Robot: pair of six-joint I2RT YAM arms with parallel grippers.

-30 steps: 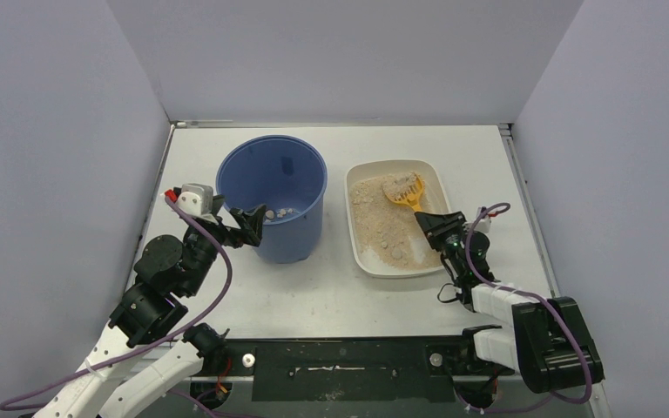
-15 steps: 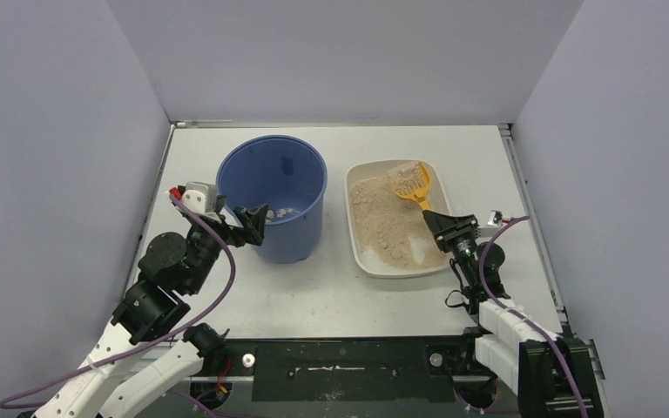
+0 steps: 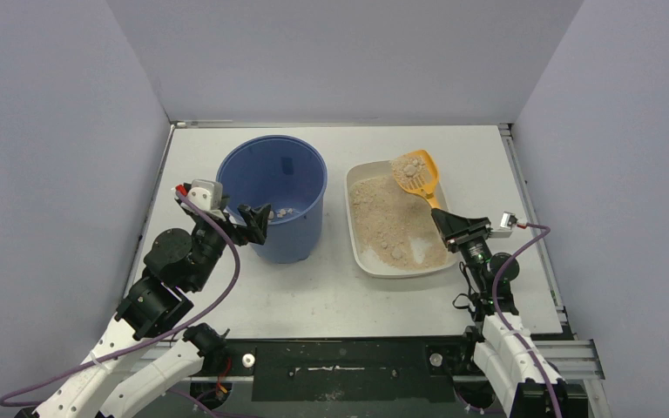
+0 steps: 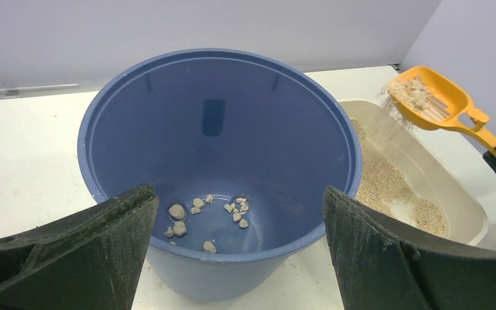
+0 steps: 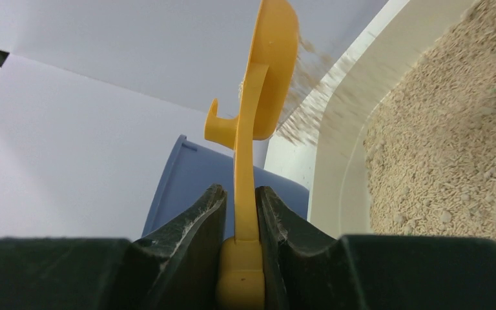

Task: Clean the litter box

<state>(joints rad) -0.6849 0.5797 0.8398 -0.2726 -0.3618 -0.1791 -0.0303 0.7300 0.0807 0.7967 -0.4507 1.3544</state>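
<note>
The litter box point(image 3: 352, 228) is a cream tray of tan granules, right of the blue bucket point(image 3: 272, 178). My right gripper point(image 3: 458, 228) is shut on the handle of the orange slotted scoop point(image 3: 415, 172). It holds the scoop raised over the tray's far end, with clumps in it and granules falling through. In the right wrist view my gripper point(image 5: 241, 194) pinches the scoop point(image 5: 268, 71) beside the tray wall point(image 5: 336, 148). My left gripper point(image 3: 255, 218) is open at the bucket's near left side. In the left wrist view point(image 4: 240, 194) its fingers stand wide apart before the bucket point(image 4: 219, 116).
Several tan clumps point(image 4: 206, 213) lie on the bucket's bottom. The scoop point(image 4: 436, 97) and the tray point(image 4: 455, 194) also show in the left wrist view. Walls enclose the table on the left, back and right.
The scoop has come up out of the granules and moved to the tray's far end, carrying clumps. My right arm has swung right. My left gripper has shifted slightly.
</note>
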